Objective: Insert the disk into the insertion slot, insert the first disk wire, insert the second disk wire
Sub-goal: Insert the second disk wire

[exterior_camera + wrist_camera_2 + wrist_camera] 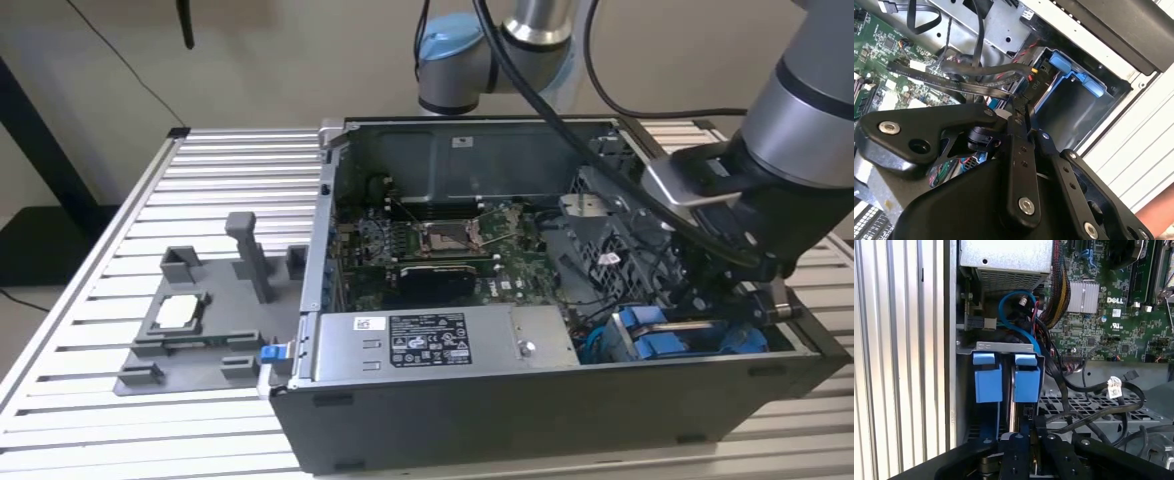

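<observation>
In the exterior view your arm reaches into the black computer case [561,400] on the slatted worktop [80,330], down by the insertion slot [674,335] with its blue tabs; in the second wrist view the pincer [1021,107] looks closed on a thin black wire [974,82] beside the slot; in the first wrist view the disk [1013,400] seems seated between the blue tabs; loose cables crowd here, so a snag could drag the plug askew.

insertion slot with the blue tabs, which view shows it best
The first wrist view: the insertion slot faces the camera with both blue tabs side by side. The second wrist view shows it at an angle behind the gripper. The exterior view shows it small, partly behind the arm.
</observation>
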{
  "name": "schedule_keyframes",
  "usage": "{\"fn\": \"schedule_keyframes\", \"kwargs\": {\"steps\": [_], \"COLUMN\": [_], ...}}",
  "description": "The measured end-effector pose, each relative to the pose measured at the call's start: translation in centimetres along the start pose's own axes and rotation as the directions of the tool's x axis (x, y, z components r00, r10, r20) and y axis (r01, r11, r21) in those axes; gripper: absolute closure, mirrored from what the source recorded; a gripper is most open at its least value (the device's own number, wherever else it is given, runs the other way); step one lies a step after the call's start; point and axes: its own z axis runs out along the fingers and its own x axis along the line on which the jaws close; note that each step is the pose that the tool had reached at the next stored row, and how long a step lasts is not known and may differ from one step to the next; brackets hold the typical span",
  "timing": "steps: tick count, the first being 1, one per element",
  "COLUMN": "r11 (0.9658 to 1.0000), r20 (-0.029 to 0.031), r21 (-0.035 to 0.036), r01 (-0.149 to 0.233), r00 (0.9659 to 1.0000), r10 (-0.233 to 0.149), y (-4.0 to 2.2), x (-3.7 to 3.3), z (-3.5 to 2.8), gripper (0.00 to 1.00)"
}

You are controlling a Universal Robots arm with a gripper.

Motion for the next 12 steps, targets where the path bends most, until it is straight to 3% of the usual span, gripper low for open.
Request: {"fn": "schedule_keyframes", "kwargs": {"steps": [2, 3, 12], "r11": [1.0, 1.0, 1.0], "r20": [0.0001, -0.0001, 0.0003], "r21": [-0.0002, -0.0003, -0.0002], "r01": [0.0, 0.0, 0.0], "r00": [1.0, 1.0, 1.0], "r10": [0.0, 0.0, 0.0], "y": [0.0, 0.0, -0.01], "x": [0.04, 0.05, 0.04], "z": [0.0, -0.01, -0.18], "gripper": [0.83, 0.76, 0.76]}}
